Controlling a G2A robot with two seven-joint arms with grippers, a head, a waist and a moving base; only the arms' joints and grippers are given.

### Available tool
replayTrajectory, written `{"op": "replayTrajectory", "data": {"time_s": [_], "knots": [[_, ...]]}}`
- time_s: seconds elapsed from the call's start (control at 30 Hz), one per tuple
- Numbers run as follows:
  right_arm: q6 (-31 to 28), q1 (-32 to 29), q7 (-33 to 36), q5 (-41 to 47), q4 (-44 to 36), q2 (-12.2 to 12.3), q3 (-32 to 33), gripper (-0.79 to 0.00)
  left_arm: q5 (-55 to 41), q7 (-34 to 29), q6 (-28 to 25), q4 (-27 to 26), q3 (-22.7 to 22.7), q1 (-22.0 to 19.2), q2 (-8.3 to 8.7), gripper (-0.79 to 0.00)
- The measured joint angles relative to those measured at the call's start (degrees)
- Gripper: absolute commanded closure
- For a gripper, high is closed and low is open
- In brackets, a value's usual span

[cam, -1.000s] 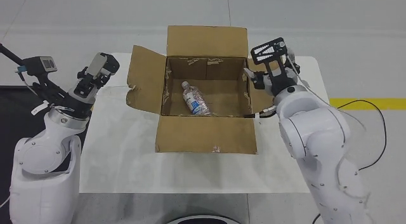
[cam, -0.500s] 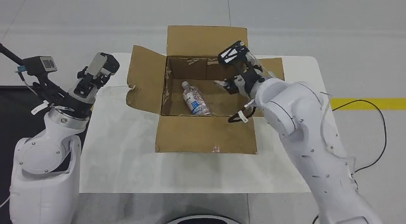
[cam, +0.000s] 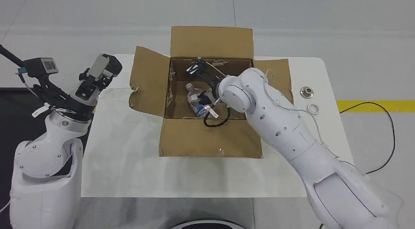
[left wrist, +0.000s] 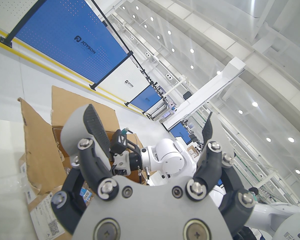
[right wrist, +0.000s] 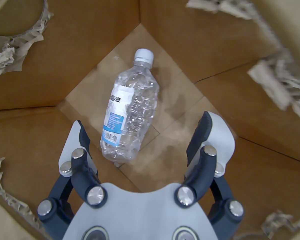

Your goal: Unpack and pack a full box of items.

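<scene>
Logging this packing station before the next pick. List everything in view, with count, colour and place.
box: 1, brown cardboard, flaps open, middle of the table
bottle: 1, clear with white cap and blue-white label, lying on the box floor
paper scraps: several, grey-brown, torn, stuck along the box's inner walls and flaps
small round parts: 2, one grey, one white, on the table past the box's right flap
table: 1, white top, under the box
floor stripe: 1, yellow, on the floor beside the table
left gripper: 1, black and white, open, raised at the table's left edge, outside the box
right gripper: 1, black and white, open, down inside the box over the bottle
</scene>
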Motion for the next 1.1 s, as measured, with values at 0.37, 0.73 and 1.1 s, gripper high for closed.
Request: {"op": "replayTrajectory", "data": {"time_s": [0.37,0.73,1.1], "knots": [[-0.8,5.0,-0.5,6.2,16.8,-7.1,-6.7,-0.785,0.0,0.0,0.0,0.0,0.0,0.0,0.0,-0.785],[-3.3,7.2,-0.5,8.7,27.1,-11.6,-8.6,-0.009,0.0,0.0,0.0,0.0,0.0,0.0,0.0,-0.785],[-6.1,9.6,-2.8,9.4,33.1,-13.7,-8.0,0.0,0.0,0.0,0.0,0.0,0.0,0.0,0.0,-0.785]]}}
